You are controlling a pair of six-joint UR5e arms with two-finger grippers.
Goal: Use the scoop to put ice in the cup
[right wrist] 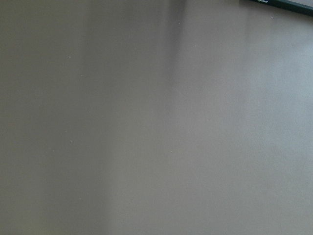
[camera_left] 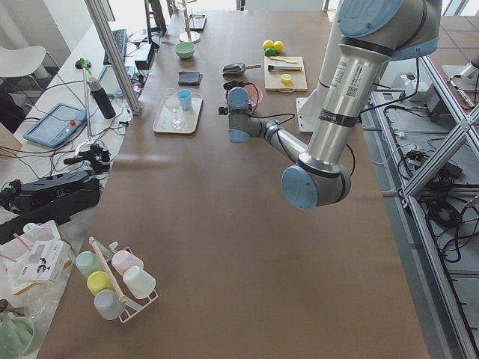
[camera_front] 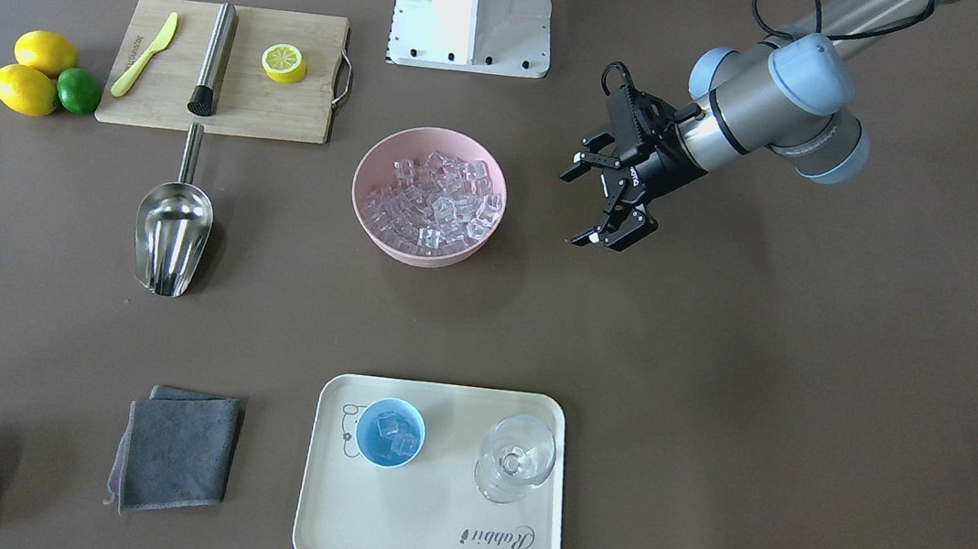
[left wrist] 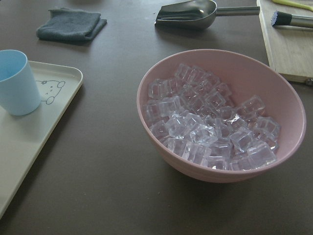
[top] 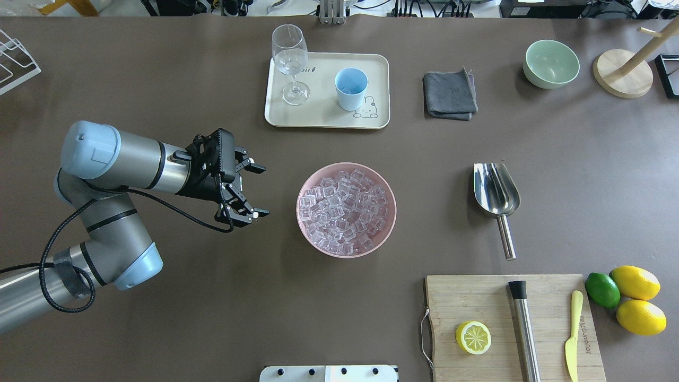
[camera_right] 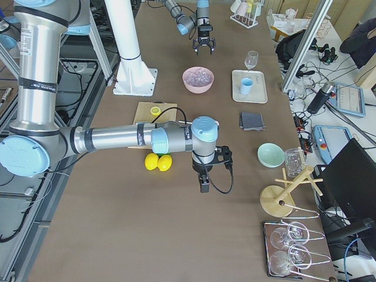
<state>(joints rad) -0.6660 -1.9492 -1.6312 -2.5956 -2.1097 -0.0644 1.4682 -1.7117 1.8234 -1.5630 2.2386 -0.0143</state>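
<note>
Here, in the front-facing view, the left gripper hangs in the upper right, its jaws spread wide with nothing between them, tips pointing toward the frame's centre. Just left of it, not touching, sits the pink bowl, heaped with ice. The left wrist view looks straight across that bowl.

Further left, the scoop lies flat on the table with its trough empty. Its handle points up the frame and ends near the lower edge of a wooden cutting board. On the board are a steel cylinder, a yellow knife and a lemon half.

At bottom centre a cream tray carries the cup on its left side, with a few cubes inside, and a stemmed glass on its right side. A grey cloth lies left of the tray.

The right gripper appears only in the right-side view, low over bare table, and its jaws are wide apart.
</note>
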